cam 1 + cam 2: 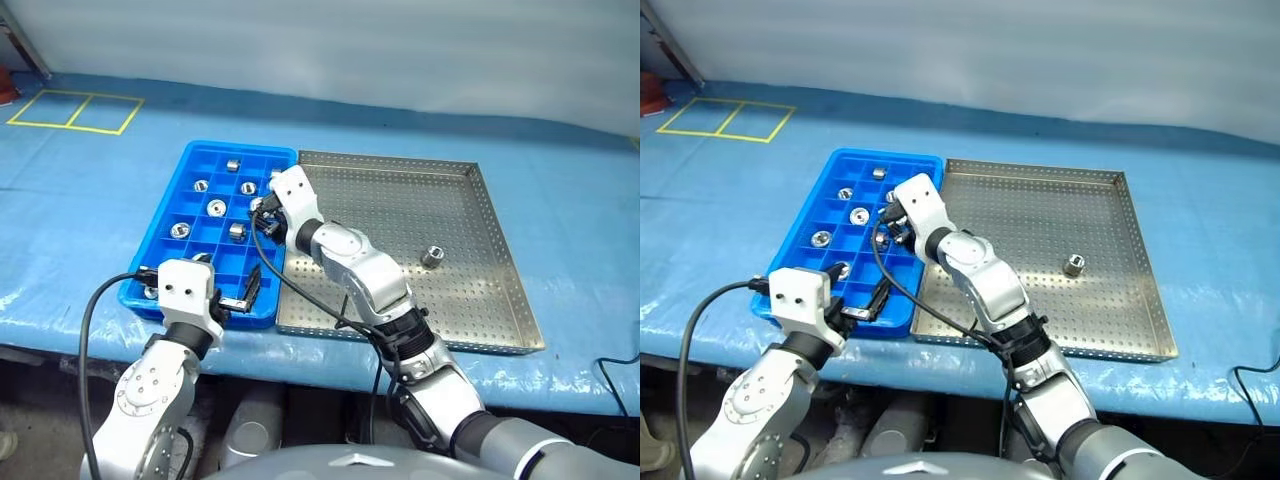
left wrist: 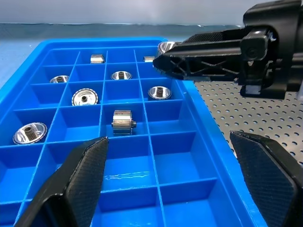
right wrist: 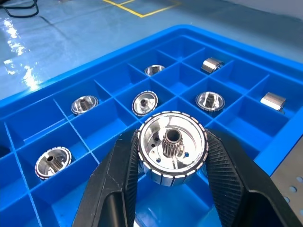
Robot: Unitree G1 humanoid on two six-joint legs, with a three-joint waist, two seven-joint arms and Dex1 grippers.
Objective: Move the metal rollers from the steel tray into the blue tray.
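You had most metal rollers (image 3: pixel 144 102) sitting in the blue tray (image 1: pixel 196 155), one roller (image 1: pixel 432 256) left in the steel tray's (image 1: pixel 500 250) right half, your right gripper (image 3: pixel 173 158) clamped on another above the compartments, left gripper (image 2: pixel 173 184) wide, empty.

Blue table cover (image 1: pixel 560 180), yellow taped squares (image 1: pixel 75 110) at far left corner.

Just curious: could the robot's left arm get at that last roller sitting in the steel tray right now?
Probably not easily: the roller lies far across the steel tray, and the right arm stretches between it and the left gripper.
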